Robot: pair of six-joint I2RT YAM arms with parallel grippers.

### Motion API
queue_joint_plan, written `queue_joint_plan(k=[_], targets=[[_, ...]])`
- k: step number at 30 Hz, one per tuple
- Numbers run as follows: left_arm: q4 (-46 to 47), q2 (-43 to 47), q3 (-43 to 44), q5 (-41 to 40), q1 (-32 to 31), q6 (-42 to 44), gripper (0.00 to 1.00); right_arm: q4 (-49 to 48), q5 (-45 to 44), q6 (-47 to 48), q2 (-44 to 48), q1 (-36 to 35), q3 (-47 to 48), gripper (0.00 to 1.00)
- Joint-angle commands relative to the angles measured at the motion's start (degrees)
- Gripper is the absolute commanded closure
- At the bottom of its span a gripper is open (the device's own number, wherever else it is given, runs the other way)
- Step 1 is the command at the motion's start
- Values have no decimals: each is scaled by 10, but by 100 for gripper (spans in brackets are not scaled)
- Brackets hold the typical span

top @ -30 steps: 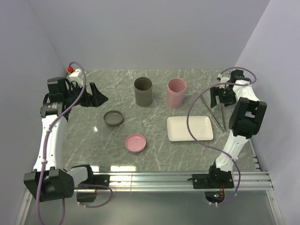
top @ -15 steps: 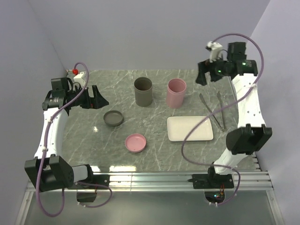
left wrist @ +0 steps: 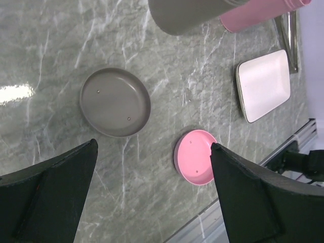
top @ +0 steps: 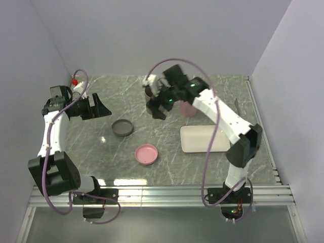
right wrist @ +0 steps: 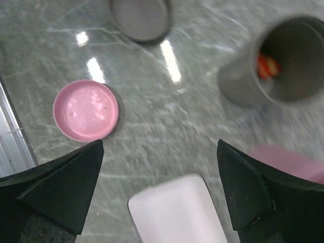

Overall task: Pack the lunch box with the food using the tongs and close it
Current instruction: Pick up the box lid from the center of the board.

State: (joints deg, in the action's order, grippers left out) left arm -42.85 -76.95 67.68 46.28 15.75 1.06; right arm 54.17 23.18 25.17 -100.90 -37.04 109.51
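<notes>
**Right arm leaves the tongs and crosses to the grey cup**

Within the last second the right arm swung from the table's far right to mid-table. The right gripper (top: pixel 156 107) now hangs over the grey cup (right wrist: pixel 283 61), jaws wide apart and empty. The left gripper (top: pixel 98 107) has barely shifted at far left, jaws apart, holding nothing. The white tray (top: pixel 205 139) is bare, and the grey lid (top: pixel 122 127) and pink lid (top: pixel 146 154) are unmoved and off. The tongs (left wrist: pixel 291 40) lie on the table just beside the tray. Food (right wrist: pixel 266 66): a red-orange piece shows inside the grey cup. Judgement: packing looks largely done, and closing is still to do.
</notes>
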Motion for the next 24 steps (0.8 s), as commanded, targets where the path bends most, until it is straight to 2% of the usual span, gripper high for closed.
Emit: queue_joint_plan(k=[1,5,12,16,24], targets=[[-16,-17,26,42,24,8,1,-50,-10,48,-39,-56,32,0],[-28,-30,36,43,43,13,1,-108,-7,122,-79,-124,18,0],[-22,-39,18,42,49,5,1,-245,9,200,-137,-169,-56,1],[-24,-31,19,42,50,9,1,-284,0,196,-188,-176,-20,2],[-35,-33,29,29,49,15,1,-286,-12,198,-274,-181,37,6]])
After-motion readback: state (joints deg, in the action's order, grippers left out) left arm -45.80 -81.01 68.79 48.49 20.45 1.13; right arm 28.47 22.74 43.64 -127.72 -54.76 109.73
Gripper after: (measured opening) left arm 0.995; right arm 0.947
